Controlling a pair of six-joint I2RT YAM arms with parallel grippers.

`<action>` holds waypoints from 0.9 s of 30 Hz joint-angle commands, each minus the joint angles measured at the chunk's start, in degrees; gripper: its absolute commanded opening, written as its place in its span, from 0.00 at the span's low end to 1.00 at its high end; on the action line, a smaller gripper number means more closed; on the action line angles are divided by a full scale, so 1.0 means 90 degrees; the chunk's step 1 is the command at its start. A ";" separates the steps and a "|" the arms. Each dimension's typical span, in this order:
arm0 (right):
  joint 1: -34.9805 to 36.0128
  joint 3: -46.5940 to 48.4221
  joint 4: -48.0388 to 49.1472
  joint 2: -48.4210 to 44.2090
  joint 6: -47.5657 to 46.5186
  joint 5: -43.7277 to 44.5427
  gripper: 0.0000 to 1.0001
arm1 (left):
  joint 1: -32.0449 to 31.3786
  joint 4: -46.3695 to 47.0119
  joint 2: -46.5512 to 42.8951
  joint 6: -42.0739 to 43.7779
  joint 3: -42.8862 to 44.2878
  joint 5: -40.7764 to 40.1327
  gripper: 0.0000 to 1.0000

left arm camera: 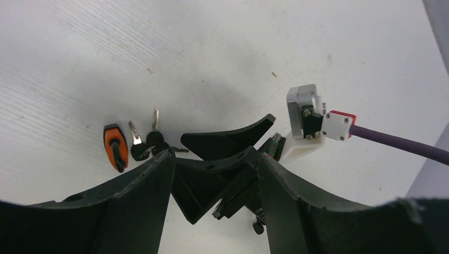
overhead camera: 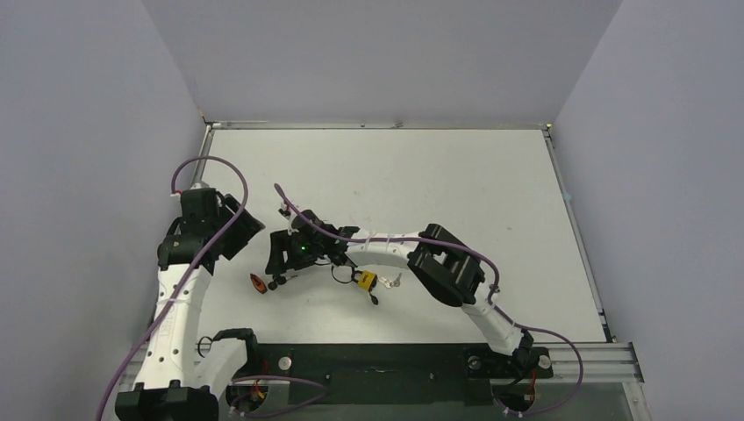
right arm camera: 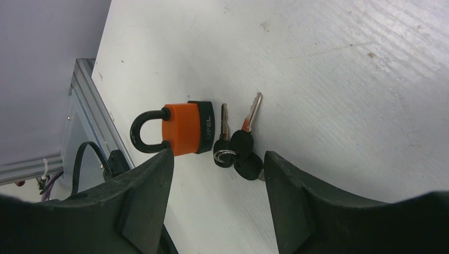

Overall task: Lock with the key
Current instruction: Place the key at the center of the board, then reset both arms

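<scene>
An orange padlock (right arm camera: 182, 128) with a black shackle stands upright on the white table, with a bunch of black-headed keys (right arm camera: 238, 148) right beside its body. My right gripper (right arm camera: 218, 177) is open and empty, low over the table, its fingers on either side of the keys and just short of them. In the top view the padlock (overhead camera: 259, 282) lies just left of the right gripper (overhead camera: 277, 266). My left gripper (left arm camera: 214, 161) is open and empty, a little behind and above. It looks at the padlock (left arm camera: 115, 147), the keys (left arm camera: 145, 142) and the right gripper's fingers (left arm camera: 227, 140).
A small yellow padlock (overhead camera: 367, 281) with its own keys (overhead camera: 395, 281) lies under the right forearm. The right wrist camera block (left arm camera: 306, 112) and purple cable (left arm camera: 397, 143) lie close in front of the left gripper. The table's near metal rail (right arm camera: 87, 114) is beside the orange padlock.
</scene>
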 commanded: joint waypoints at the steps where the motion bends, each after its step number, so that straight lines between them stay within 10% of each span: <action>1: -0.0193 -0.0336 0.0198 -0.0937 -0.0224 0.0162 0.61 | -0.0015 0.0495 0.0098 0.0293 0.0599 0.0801 0.57; 27: -0.2536 -0.3881 -0.0832 -0.7160 -0.0799 0.2600 0.78 | -0.4140 0.2145 0.1951 0.1340 0.2986 -0.0219 0.61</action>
